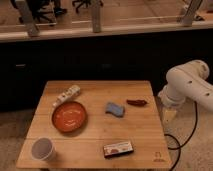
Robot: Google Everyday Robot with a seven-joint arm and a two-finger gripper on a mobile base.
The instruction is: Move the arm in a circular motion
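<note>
While the arm (189,82) is hanging at the frame's right, off the wooden table's (145,135) right edge, its gripper (169,116) is pointing down just beside that edge. Whether it is spread or pressed together cannot be told.

Hazards:
- A wide circle is risking a knock on the table edge.
- The black cable (186,135) below is inviting a snag.
- The red chilli pepper (136,102) and blue sponge (114,109) are lying nearest.
- The orange plate (69,116) and white cup (43,148) are sitting well apart.

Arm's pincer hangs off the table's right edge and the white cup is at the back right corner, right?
No. The camera view shows the white cup at the front left corner of the table, not back right. The pincer on the arm does hang off the right edge.
</note>
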